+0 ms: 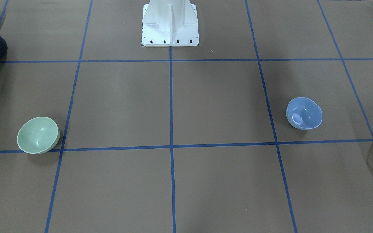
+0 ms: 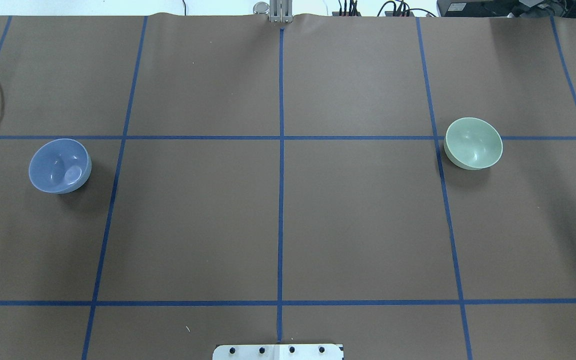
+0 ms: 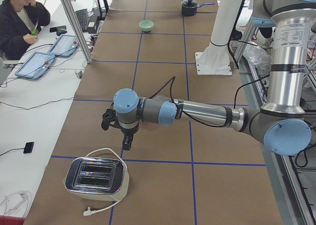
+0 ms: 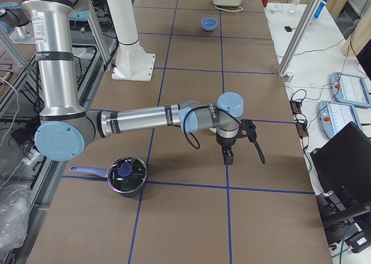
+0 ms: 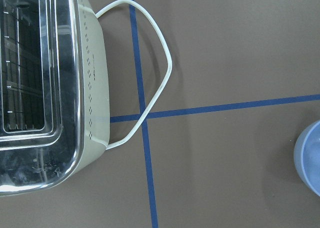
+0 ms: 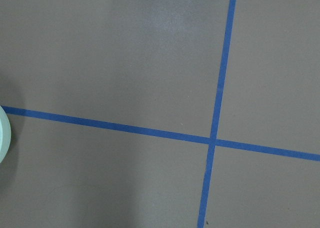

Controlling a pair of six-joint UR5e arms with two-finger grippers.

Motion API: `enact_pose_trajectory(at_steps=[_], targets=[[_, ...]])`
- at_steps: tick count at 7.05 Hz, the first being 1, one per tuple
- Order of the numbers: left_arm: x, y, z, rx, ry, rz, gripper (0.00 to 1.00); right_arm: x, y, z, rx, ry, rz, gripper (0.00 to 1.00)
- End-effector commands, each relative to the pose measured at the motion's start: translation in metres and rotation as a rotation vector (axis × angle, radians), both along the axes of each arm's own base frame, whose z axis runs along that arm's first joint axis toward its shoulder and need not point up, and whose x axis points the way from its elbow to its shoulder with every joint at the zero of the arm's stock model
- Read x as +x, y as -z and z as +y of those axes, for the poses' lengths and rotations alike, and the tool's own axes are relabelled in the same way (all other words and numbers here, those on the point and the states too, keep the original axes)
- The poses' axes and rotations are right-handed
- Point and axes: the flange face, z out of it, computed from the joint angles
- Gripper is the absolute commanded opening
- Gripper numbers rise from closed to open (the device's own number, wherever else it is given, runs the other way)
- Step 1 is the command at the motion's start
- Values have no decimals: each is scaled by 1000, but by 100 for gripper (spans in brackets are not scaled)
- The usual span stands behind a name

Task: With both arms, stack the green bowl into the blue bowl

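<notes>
Two bowls sit well apart in the overhead view: the blue bowl (image 2: 60,166) at mid-left, the green bowl (image 2: 473,143) at right, on a tape line (image 2: 543,138), with whole grid squares of table (image 2: 278,225) between them. Only the side views show the left gripper (image 3: 117,132), hanging beside the one toaster (image 3: 96,178), and the right gripper (image 4: 243,151), near the one pot (image 4: 126,176). Whether either pincer is open cannot be told.

The brown, blue-taped table (image 2: 193,225) bears the white pedestal base (image 1: 170,29), with green bowl (image 1: 38,135) and pot (image 4: 126,176) to one side of it, blue bowl (image 1: 304,113) and toaster (image 3: 96,178) to the other.
</notes>
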Motion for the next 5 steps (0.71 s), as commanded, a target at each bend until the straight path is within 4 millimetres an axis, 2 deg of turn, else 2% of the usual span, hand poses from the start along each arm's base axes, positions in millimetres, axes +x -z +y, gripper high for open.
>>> enact_pose_trajectory(at_steps=[1, 2, 4, 5], targets=[[1, 13, -6, 83, 2, 0, 99, -2, 27, -14, 47, -1, -11, 100], [9, 24, -17, 104, -12, -6, 99, -9, 40, -18, 83, 21, -8, 100], [13, 50, -33, 151, -17, 3, 99, -35, 77, -40, 150, 59, -14, 100], [39, 69, -47, 126, -11, 13, 99, -54, 98, -50, 179, 80, -20, 100]])
